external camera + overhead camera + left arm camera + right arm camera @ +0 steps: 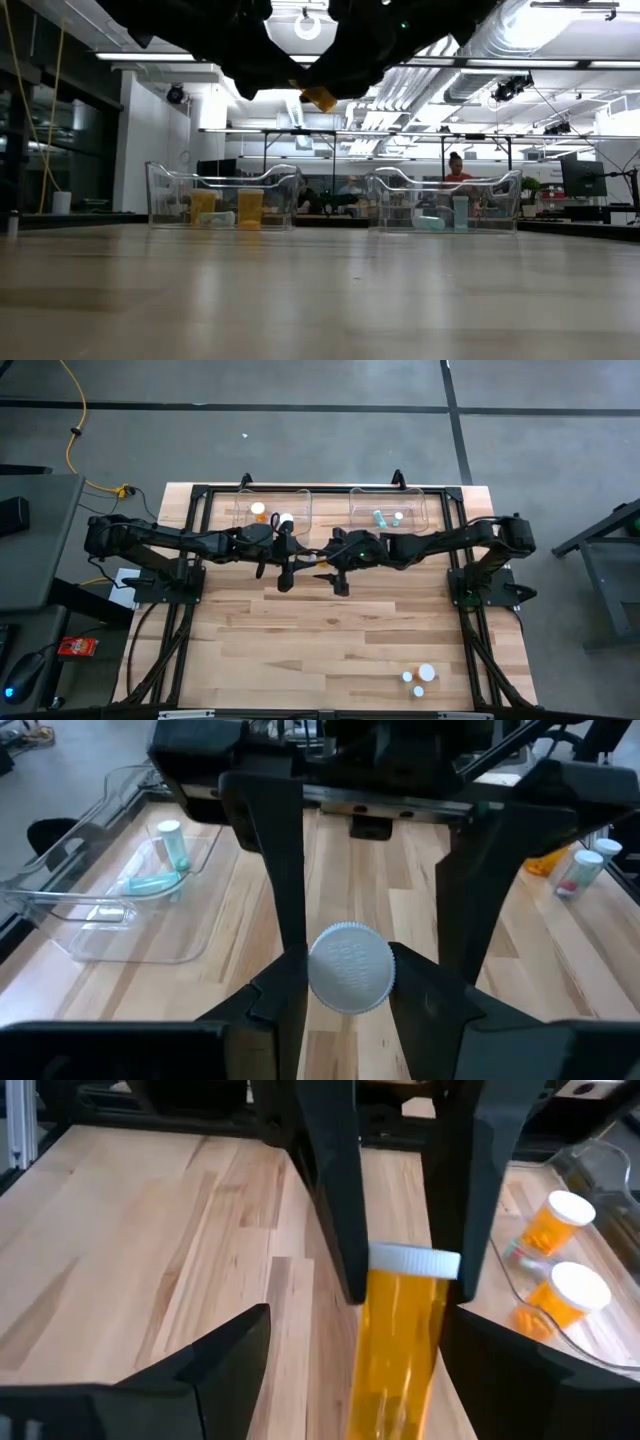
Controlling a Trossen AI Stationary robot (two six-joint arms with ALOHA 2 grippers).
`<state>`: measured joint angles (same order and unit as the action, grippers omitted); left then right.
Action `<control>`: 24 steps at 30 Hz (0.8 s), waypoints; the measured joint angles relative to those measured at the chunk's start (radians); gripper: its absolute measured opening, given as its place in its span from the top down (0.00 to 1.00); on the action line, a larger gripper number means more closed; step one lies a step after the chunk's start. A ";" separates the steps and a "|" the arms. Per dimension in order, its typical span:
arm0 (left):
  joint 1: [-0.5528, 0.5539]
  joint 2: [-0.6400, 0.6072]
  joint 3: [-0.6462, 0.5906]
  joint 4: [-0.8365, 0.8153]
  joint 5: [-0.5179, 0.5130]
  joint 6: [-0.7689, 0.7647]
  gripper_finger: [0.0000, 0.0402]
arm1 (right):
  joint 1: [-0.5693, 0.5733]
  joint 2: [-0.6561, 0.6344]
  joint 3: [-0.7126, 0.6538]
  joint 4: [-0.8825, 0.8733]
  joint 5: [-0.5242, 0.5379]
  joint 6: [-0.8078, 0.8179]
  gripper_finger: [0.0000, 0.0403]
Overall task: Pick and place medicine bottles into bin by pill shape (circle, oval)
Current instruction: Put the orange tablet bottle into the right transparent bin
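1. Progress at the left tray: two orange bottles with white caps and a clear bottle already lie in it, at the far left-centre of the worktop. The low view shows both orange ones standing upright inside.
2. Left end effector: above mid-worktop, just in front of the left tray, closed on the white cap of one orange bottle.
3. Held bottle: orange body, white cap, in the air between the two arms. It is not in any bin yet, so this one counts as in transit. Pill shape inside can't be made out.
4. Right end effector: nose to nose with the left one over mid-worktop. Its fingers are spread wide on either side of the orange body and touch nothing. Looks like a hand-over point between the arms, but which bin the bottle is bound for I cannot tell.
5. Right tray: two pale teal bottles already inside, one upright and one lying flat in the low view.
6. Remaining bottles: three small white-capped ones sit close together near the front right corner of the worktop, well apart from both trays.
7. Tally, as a judgement: five binned, one in hand, three left, so roughly halfway.
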<state>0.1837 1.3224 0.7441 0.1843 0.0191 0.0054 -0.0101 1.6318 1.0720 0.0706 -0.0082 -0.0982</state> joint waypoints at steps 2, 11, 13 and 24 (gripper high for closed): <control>-0.002 0.000 0.000 0.000 0.000 -0.001 0.71 | 0.000 0.006 0.015 -0.018 0.000 -0.002 0.34; -0.003 0.000 0.000 0.000 0.000 0.005 0.71 | -0.002 0.005 0.022 -0.041 0.004 -0.007 0.51; -0.003 0.000 0.000 0.000 0.000 0.001 0.71 | -0.002 0.005 0.022 -0.044 0.005 -0.007 0.55; -0.003 0.000 0.000 0.000 0.003 -0.002 0.71 | -0.003 0.004 0.022 -0.064 0.007 -0.007 0.67</control>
<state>0.1806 1.3224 0.7441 0.1844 0.0218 0.0036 -0.0128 1.6360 1.0939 0.0063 -0.0013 -0.1055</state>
